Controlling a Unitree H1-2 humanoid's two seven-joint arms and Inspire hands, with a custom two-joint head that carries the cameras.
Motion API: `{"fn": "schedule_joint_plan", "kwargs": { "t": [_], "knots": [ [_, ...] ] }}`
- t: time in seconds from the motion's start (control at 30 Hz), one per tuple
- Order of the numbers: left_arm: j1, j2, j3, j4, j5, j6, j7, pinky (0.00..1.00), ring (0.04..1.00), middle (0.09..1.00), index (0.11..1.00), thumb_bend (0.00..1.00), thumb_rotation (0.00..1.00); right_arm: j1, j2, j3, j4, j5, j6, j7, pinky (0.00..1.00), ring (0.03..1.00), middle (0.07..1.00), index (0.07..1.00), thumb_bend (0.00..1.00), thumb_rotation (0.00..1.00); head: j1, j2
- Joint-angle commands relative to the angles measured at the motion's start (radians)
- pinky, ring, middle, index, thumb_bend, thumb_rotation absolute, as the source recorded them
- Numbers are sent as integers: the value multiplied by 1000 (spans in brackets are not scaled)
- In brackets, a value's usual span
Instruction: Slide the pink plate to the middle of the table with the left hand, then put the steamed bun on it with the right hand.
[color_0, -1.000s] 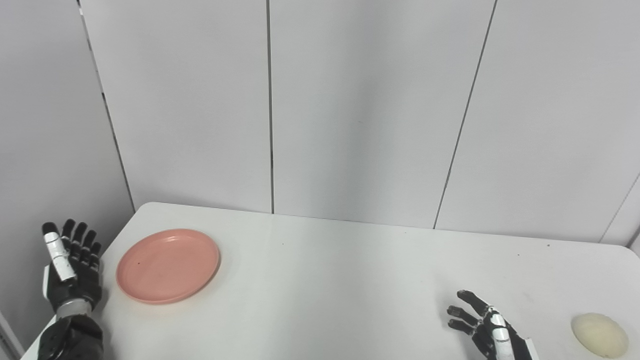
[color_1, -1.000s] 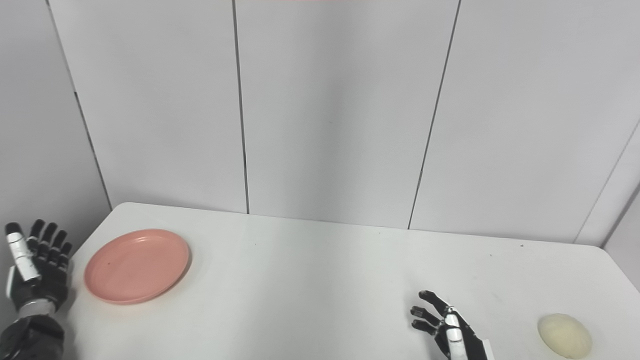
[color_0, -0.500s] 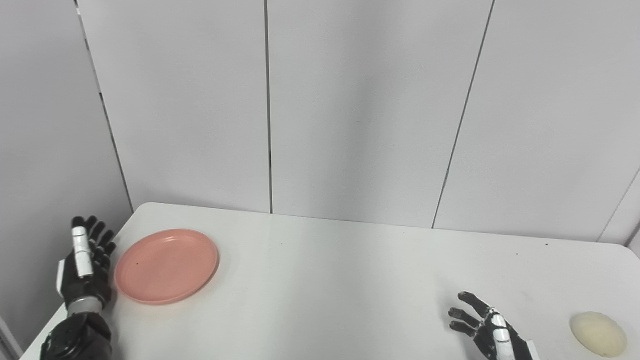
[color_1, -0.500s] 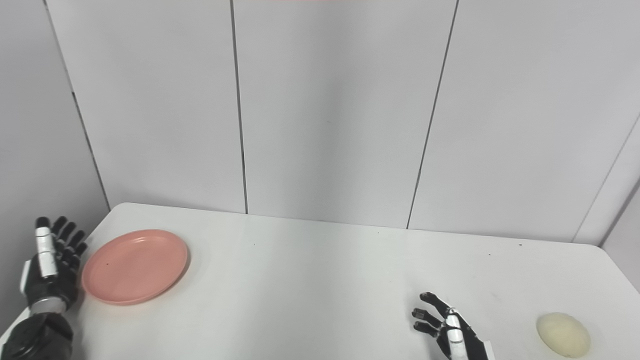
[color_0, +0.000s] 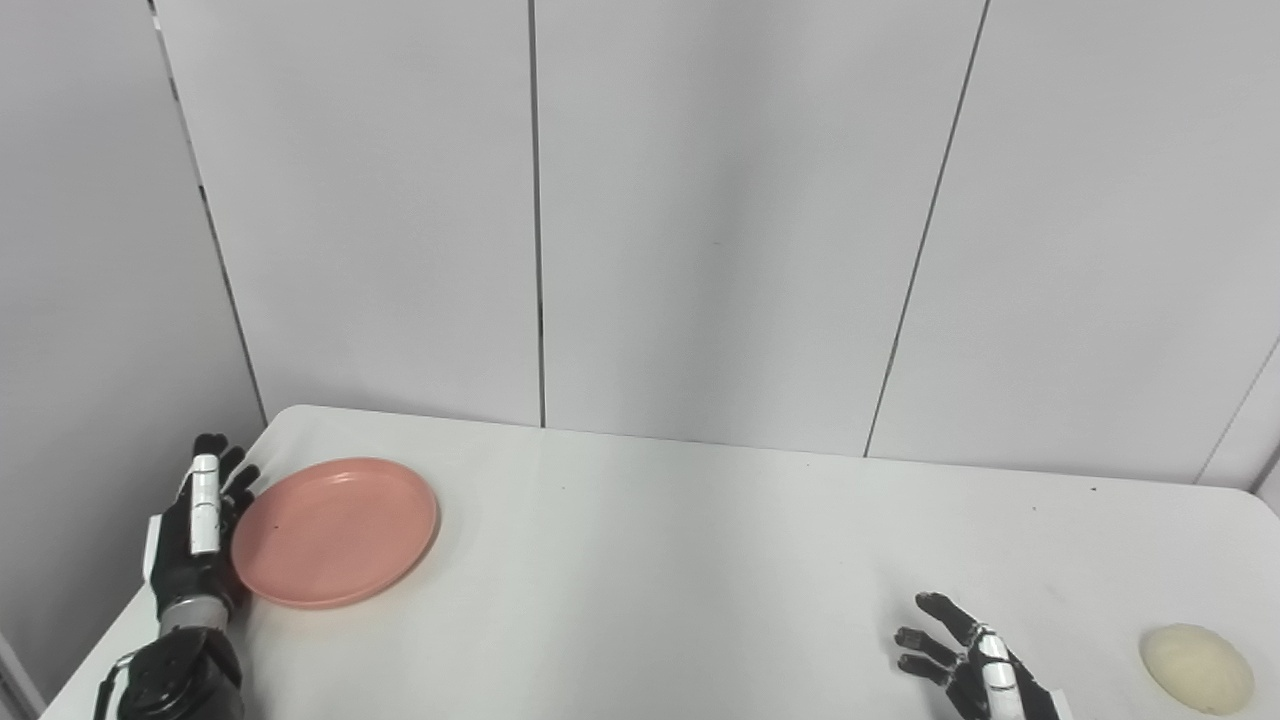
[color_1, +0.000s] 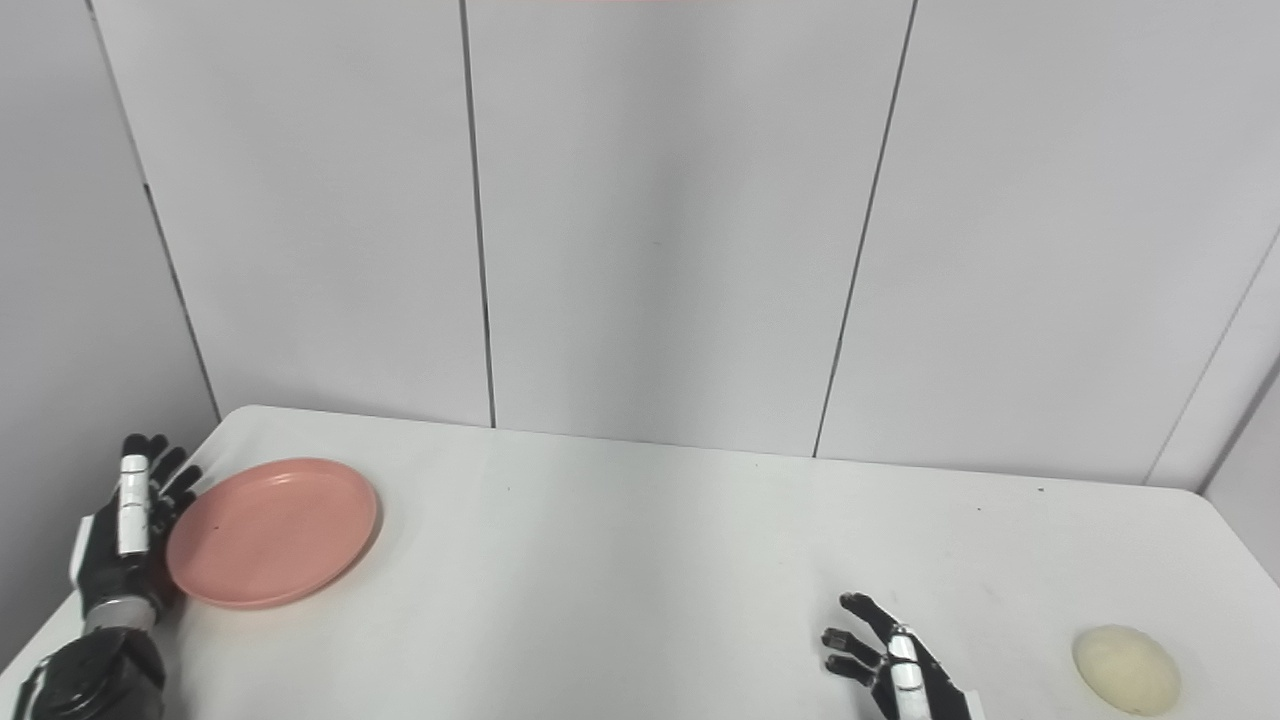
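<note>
- the white table (color_0: 650, 560) is the biggest thing here; its middle lies bare, with wide room between the plate at the left and the bun at the right. its left edge runs close behind the plate, so any push should go rightward, away from that drop.
- the pink plate (color_0: 335, 545) lies flat near the table's far left corner. it looks like thin, stiff plastic, light and likely to skate on the smooth top; i would press against its left rim rather than try to lift it.
- the left hand (color_0: 197, 530) stands edge-on just beside the plate's left rim, fingers straight and together, holding nothing; whether it touches the rim i cannot tell.
- the steamed bun (color_0: 1197, 668) sits near the front right, well apart from the plate. it looks soft and rounded, easily dented, so a loose hold around its sides seems best.
- the right hand (color_1: 895, 665) waits low at the front, left of the bun, fingers spread and curled, empty.
</note>
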Motion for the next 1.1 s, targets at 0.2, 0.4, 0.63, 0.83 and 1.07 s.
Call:
{"fn": "schedule_joint_plan", "kwargs": {
  "t": [0.2, 0.4, 0.63, 0.83, 1.07],
  "knots": [
    [-7, -14, -17, -11, 23, -20, -20, 983, 860, 903, 878, 757, 836, 44, 21, 10, 15, -14, 2, -7, 666, 708, 825, 738, 528, 946, -3, 4],
    [-5, -25, -34, -26, 40, -8, -20, 925, 855, 900, 872, 756, 841, 45, 19, 13, 18, -28, -10, -6, 664, 708, 827, 739, 527, 956, -4, 7],
    [1, -44, -54, -57, 44, 13, -32, 910, 851, 886, 851, 782, 824, 44, 22, 12, 14, -33, -5, -9, 654, 702, 821, 727, 535, 945, -5, 7],
    [5, -56, -72, -81, 59, 33, -26, 925, 845, 872, 835, 781, 823, 43, 21, 10, 19, -27, -11, -3, 632, 684, 811, 715, 546, 934, -6, 10],
    [4, -65, -86, -91, 66, 53, -39, 876, 832, 857, 818, 789, 830, 45, 23, 11, 4, -19, 10, -3, 639, 685, 814, 722, 548, 926, -7, 14]
  ]
}}
